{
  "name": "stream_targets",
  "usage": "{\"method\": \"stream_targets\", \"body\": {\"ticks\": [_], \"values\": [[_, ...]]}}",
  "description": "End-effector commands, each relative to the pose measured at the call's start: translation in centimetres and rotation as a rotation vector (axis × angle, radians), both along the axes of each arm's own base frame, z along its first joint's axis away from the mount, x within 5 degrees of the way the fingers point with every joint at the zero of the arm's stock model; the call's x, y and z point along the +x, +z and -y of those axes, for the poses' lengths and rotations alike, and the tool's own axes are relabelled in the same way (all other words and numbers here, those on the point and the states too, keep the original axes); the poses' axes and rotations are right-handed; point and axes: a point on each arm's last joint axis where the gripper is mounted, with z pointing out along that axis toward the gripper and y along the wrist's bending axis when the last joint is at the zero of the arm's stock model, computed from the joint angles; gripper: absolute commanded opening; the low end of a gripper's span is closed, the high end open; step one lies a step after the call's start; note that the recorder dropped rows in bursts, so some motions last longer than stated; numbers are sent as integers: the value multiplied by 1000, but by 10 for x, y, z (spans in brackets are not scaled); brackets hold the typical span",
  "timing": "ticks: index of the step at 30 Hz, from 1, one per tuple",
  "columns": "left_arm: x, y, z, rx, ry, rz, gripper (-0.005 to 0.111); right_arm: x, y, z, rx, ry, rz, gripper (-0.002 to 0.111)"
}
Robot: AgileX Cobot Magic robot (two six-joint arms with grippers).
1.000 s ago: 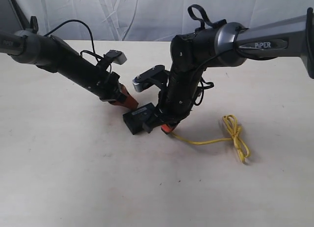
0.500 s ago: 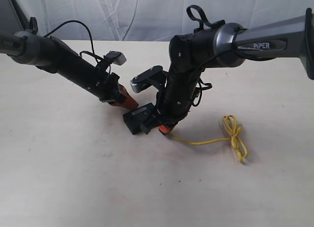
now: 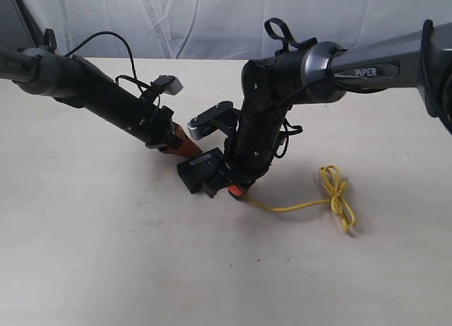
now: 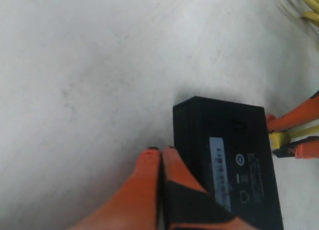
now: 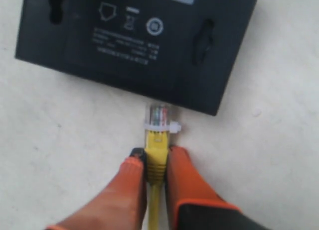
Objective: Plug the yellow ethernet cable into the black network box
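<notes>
The black network box [image 3: 198,173] lies flat on the table, label side up [image 4: 225,158] [image 5: 134,41]. My left gripper [image 3: 185,149] [image 4: 160,151] is shut with nothing between its fingers, and its tips rest on the table against one side of the box. My right gripper [image 3: 239,190] [image 5: 155,158] is shut on the yellow ethernet cable [image 3: 296,204] just behind its clear plug [image 5: 159,115]. The plug's tip meets the box's side wall; I cannot tell whether it is inside a port. The cable's knotted loops [image 3: 336,192] lie to the right.
The pale table [image 3: 106,255] stretches around the box, with a white cloth backdrop [image 3: 198,22] behind it. The right arm [image 3: 268,107] leans over the box, and the left arm [image 3: 106,100] comes in low from the back left.
My right gripper has edged left toward the box with the plug, dragging the cable and its knot slightly left. The left gripper and the box have barely moved.
</notes>
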Motion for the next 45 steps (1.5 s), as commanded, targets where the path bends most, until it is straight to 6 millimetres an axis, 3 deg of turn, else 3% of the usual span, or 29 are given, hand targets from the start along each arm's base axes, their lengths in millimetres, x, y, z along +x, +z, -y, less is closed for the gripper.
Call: {"method": "stream_targets", "body": {"ticks": [1,11,26,45], "values": [[-2,-6,-1,11,-29,-11,0,3,-1,-1,4,4,13,-1],[-2,-6,-1,18,-27,-6,0,11,13,-7,21,9,30,-1],[-2,-8,-1,13,-43,5,0,7,12,-11,60,-9,-10,-1],[-5,-6,0,-13,-97,19,0,15,9,-11,60,18,83,-1]]}}
